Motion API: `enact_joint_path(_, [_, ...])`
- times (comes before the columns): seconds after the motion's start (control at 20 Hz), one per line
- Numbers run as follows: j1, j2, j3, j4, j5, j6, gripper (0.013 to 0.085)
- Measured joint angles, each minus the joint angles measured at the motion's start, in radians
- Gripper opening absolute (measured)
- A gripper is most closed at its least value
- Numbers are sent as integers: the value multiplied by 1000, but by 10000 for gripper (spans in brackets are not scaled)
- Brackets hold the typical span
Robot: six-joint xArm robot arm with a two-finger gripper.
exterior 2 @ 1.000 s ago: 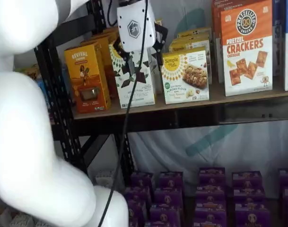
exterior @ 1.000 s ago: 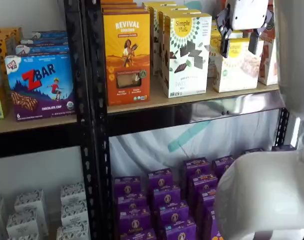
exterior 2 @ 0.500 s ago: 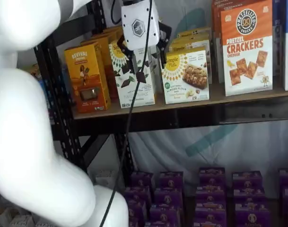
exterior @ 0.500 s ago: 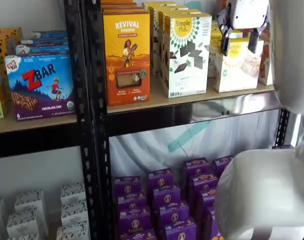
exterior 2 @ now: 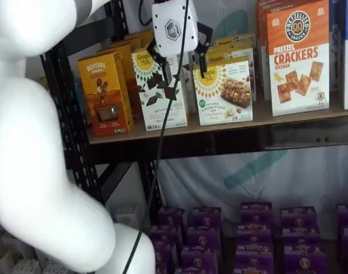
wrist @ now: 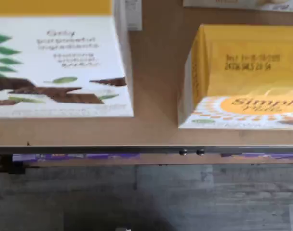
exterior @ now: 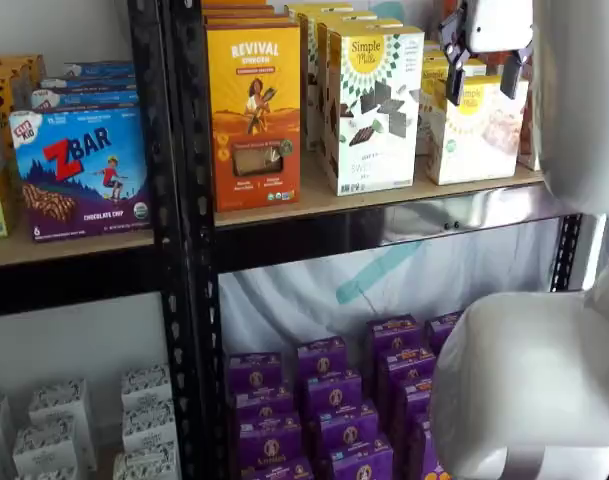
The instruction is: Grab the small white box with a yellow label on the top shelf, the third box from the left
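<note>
Two spread fingers point(exterior 2: 185, 65), small white box point(exterior 2: 225, 91) right-adjacent

black perforated uprights point(exterior: 184, 250), grey plank floor point(wrist: 184, 197)

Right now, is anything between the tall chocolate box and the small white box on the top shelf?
No. In the wrist view only bare shelf separates the tall box from the small white box.

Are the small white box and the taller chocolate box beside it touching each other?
Apart. The wrist view shows bare shelf board between the small white box and the taller chocolate box.
</note>
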Motion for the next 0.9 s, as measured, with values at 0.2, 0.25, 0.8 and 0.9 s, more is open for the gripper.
enact_joint_path(0.2, [-14,18,-14,-2,-20,-14,850])
enact_joint_path(0.25, [-18,27,-22,-3,-22,-18,850])
enact_joint_path(0.8, [-57,57,-42,23,-67,-54,850])
enact_joint_path(0.9, [-61,63,-47,22,-70,-58,850])
